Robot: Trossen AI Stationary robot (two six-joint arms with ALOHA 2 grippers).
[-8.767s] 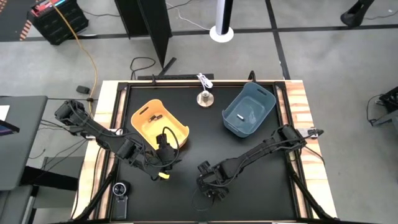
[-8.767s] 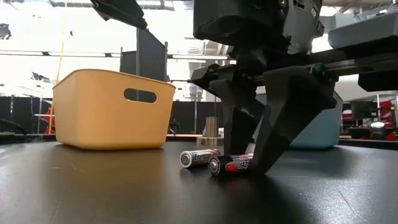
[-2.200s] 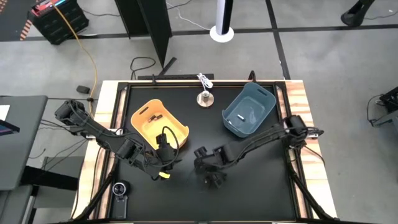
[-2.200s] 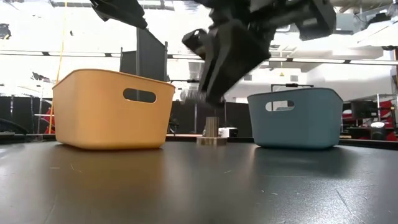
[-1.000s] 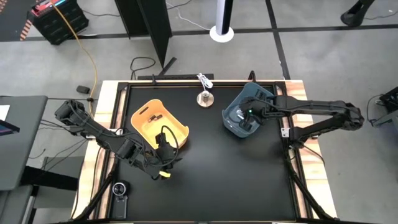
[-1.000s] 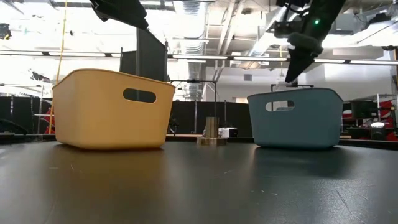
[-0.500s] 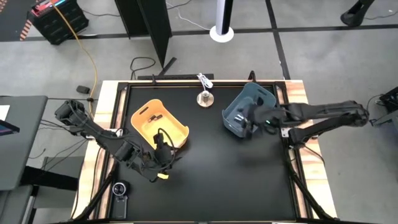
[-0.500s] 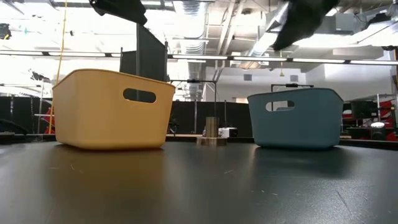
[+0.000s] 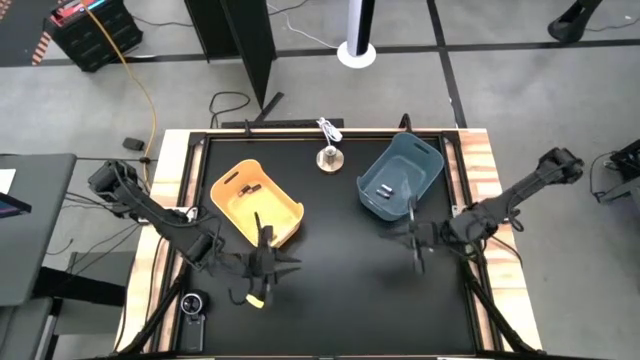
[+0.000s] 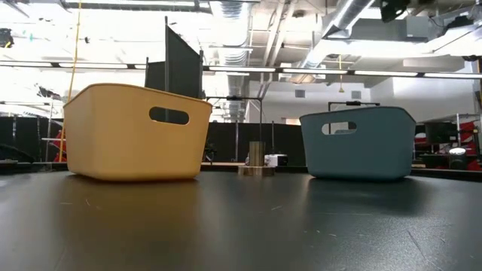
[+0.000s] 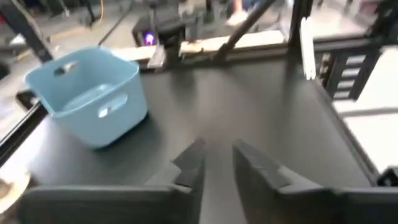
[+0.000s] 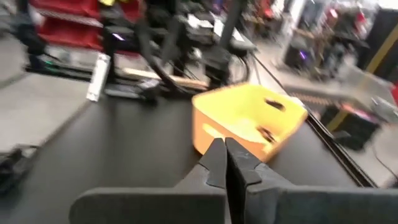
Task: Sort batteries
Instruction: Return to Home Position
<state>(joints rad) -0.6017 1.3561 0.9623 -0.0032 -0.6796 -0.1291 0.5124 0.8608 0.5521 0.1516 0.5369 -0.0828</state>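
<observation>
A yellow bin (image 9: 255, 205) holds a dark battery (image 9: 250, 188). A blue bin (image 9: 400, 178) holds a silvery battery (image 9: 385, 189). Both bins stand on the black table. No battery shows on the table top. My left gripper (image 9: 285, 265) is just on the near side of the yellow bin, open and empty; its wrist view (image 11: 217, 163) looks across at the blue bin (image 11: 87, 93). My right gripper (image 9: 405, 238) is on the near side of the blue bin, shut and empty; its wrist view (image 12: 227, 163) faces the yellow bin (image 12: 249, 124).
A round metal knob with a white cord (image 9: 328, 157) stands at the table's far edge between the bins. A small round device (image 9: 192, 305) lies at the near left corner. The black table top (image 10: 241, 226) stretches open between the bins and the near edge.
My right gripper has drawn back from over the blue bin toward the table's near right and now sits outside the bin. My left gripper has shifted a little toward the near edge and has left the low view's top.
</observation>
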